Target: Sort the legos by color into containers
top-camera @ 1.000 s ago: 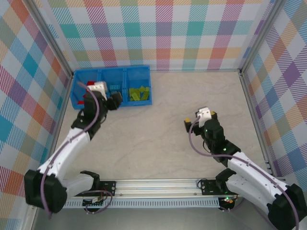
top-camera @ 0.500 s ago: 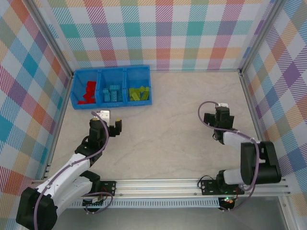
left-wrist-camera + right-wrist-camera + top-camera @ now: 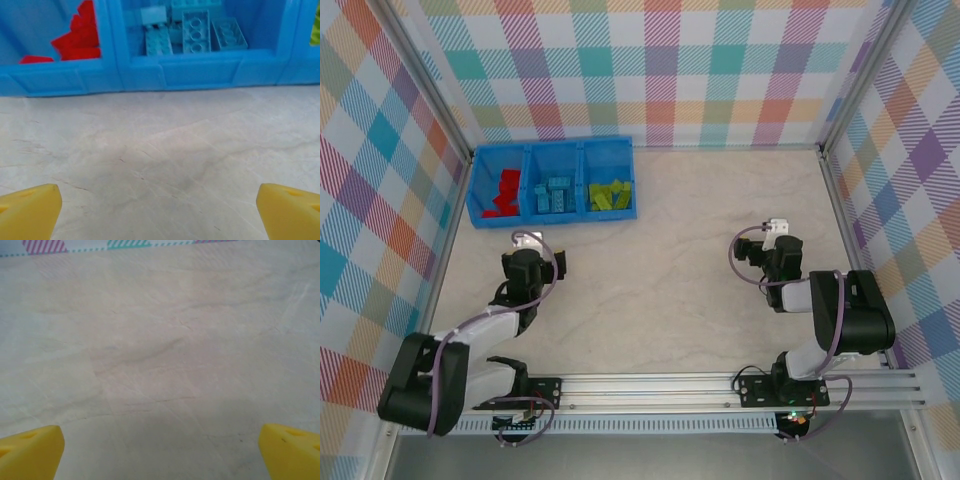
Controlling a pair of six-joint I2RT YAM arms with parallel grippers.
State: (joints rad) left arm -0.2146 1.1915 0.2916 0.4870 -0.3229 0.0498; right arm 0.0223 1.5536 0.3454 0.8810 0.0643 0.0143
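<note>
Pale marbled tabletop [image 3: 670, 240] stretches between plaid walls [image 3: 650, 80]. The left gripper [image 3: 532, 262] sits low over it, its yellow fingertips [image 3: 27, 212] spread wide apart (one at each lower corner of its wrist view) and clamped on nothing.

Ahead of that gripper, near but not touching, stand the containers [image 3: 550, 216], three joined blue bins in a row. The legos are inside them. The light blue legos [image 3: 195, 30] lie in the bin straight ahead of the left gripper. The red legos [image 3: 80, 32] are in the bin ahead and to its left, and the lime green legos [image 3: 611, 193] in the bin ahead and to its right.

The right gripper [image 3: 772, 250] is well apart from the containers, off to their right. Its jaws are likewise parted wide and hold nothing, with marbled tabletop ahead of it running up to the far wall.
</note>
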